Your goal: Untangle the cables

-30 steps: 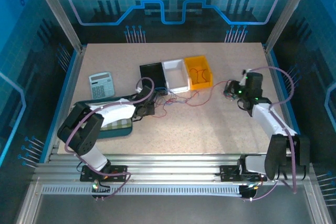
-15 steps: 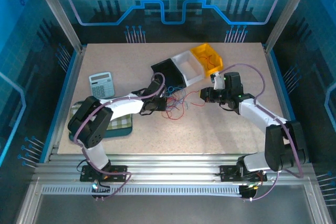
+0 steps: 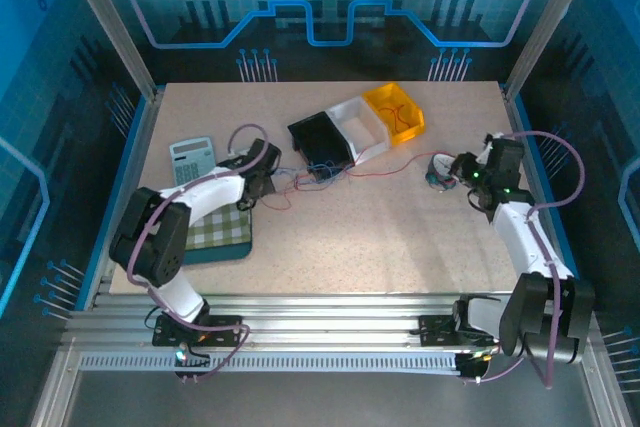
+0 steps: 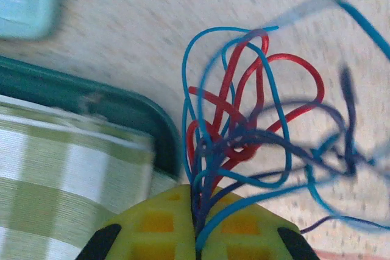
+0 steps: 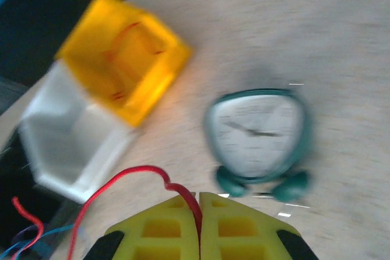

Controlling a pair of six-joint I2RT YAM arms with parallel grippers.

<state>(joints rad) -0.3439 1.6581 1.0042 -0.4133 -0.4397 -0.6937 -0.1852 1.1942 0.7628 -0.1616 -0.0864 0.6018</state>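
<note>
seems mid pull-apart — pinching the knotted cables (image 4: 244, 120) in the left gripper (image 4: 196, 235), one red strand (image 5: 131, 176) in the right gripper (image 5: 199, 220) — likely next: drawing it steadily clear.

No text is showing clearly enough to read. The calculator (image 3: 192, 160) is appearing too small in the top view for its keys or display to be read. The clock (image 5: 258, 131) is showing a blurred dial, and its numerals are not coming through.
</note>
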